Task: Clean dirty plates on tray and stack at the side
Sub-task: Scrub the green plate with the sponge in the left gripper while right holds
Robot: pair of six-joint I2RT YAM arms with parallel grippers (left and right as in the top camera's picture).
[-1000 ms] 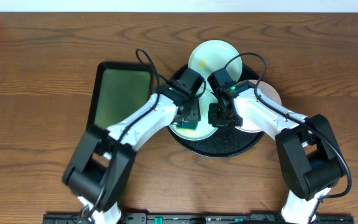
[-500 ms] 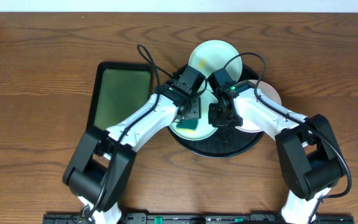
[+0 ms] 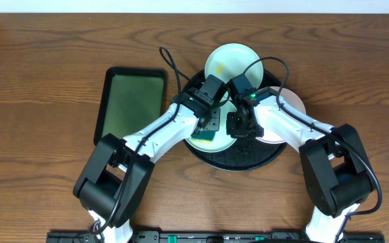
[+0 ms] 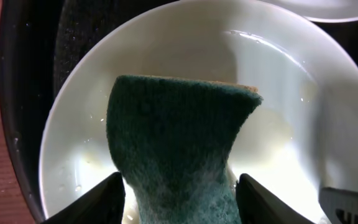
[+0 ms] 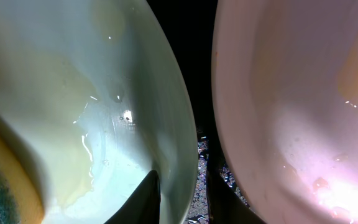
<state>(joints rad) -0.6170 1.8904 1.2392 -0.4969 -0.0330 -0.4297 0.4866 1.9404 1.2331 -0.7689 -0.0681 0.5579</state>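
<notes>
Centre-frame, the plate lies right under the sponge between the left gripper's closing fingers — right gripper straddles its rim.

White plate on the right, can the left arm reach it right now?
Probably not: the right arm crosses over the white plate, and the left gripper is closing on the sponge.

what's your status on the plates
Left hand closing on sponge, pressed into mint plate on tray. Right hand astride its rim. White plate close alongside.
</notes>
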